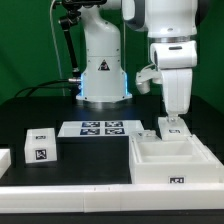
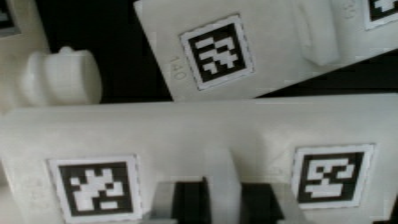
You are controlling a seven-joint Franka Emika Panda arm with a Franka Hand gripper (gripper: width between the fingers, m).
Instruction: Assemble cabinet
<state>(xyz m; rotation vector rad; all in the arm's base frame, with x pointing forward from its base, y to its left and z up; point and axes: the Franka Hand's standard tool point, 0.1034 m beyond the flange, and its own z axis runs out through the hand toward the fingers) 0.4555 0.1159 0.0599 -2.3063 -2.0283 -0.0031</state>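
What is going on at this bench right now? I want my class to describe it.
A single robot arm is putting together a white cabinet. Its fingers are closed and lowered onto a small tagged white piece at the back of the open box, on the exterior view's right. Whether they actually grip it is unclear. Another tagged block lies loose on the table near the marker board.
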